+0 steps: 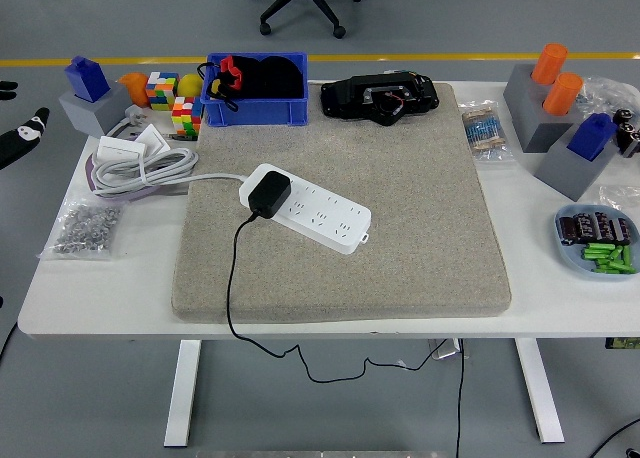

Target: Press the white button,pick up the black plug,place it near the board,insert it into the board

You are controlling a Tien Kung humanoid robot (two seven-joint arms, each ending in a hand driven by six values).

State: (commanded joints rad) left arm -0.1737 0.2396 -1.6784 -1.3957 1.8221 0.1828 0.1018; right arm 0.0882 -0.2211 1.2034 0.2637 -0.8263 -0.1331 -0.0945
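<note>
A white power strip (322,217) lies at an angle on the grey mat (420,178) in the middle of the table. The black plug (269,194) sits in the strip's left end. Its black cable (231,278) runs down over the mat's front edge and hangs below the table. My left hand (22,138) is at the far left edge, off the table, with its fingers spread and holding nothing. It is far from the strip. My right hand is out of view.
A blue bin (256,111) and a black device (380,96) stand at the mat's back. A coiled white cord (135,165), a bag of screws (85,228) and colour cubes (172,100) lie at the left. Grey blocks (545,113) and a plate (563,246) are at the right.
</note>
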